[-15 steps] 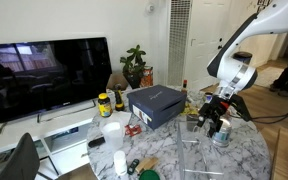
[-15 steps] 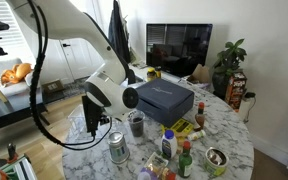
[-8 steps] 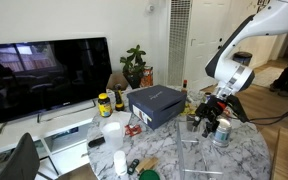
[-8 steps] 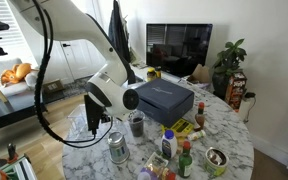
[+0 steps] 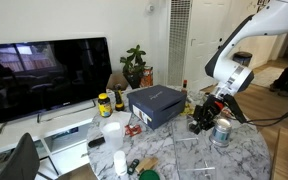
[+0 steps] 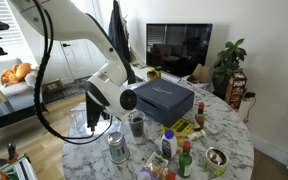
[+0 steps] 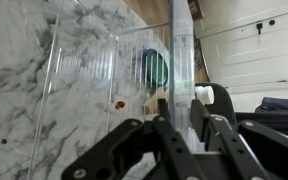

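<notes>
A marble-topped round table point(image 5: 246, 152) filled the room I was working by remote link, with a dark television point(image 5: 44, 75) on its low stand behind. The white arm point(image 5: 239, 45) curved down over the table's edge, seen in both exterior views. A dark blue box point(image 5: 156, 105) sat near the middle of the table, ringed by bottles and jars.

Just beside it stood the clear plastic bin point(image 7: 104, 70), upright on the marble at the table's edge, its ribbed walls showing the stone through them. In an exterior view it was faint point(image 6: 79, 118), half lost behind the arm's wrist.

The gripper point(image 7: 182, 105) stood at the bin's upper rim, one finger on each side of a wall. The fingers were still closing, not yet pinching that wall, though glare in the wrist view made the gap hard to confirm.

A tin can point(image 5: 221, 132) stood just beside the gripper point(image 5: 202, 122), apart from the bin.
</notes>
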Motion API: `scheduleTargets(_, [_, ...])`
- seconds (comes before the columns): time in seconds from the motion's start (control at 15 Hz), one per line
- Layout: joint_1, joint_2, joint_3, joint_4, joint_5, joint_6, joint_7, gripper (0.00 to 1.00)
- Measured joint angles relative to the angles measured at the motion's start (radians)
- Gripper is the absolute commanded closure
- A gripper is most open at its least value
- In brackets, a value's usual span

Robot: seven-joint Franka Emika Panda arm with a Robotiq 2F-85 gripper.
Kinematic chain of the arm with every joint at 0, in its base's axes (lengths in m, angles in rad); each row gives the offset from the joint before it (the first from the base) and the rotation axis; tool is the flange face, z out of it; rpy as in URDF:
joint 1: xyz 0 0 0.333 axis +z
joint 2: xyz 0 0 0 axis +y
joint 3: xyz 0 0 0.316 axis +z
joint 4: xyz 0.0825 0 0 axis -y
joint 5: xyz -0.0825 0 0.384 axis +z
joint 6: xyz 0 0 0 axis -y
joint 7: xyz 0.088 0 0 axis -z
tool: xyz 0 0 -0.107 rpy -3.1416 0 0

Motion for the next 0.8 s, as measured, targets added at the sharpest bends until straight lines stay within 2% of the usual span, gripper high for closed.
scheduleTargets(0.27, [0.027,-0.029,0.024,0.018,0.003,0.053,0.089,0.98])
scheduleTargets(0.53, [0.071,-0.06,0.061,0.037,-0.014,0.154,0.241,0.99])
scheduleTargets(0.8, [0.101,-0.068,0.09,0.073,-0.103,0.217,0.398,0.99])
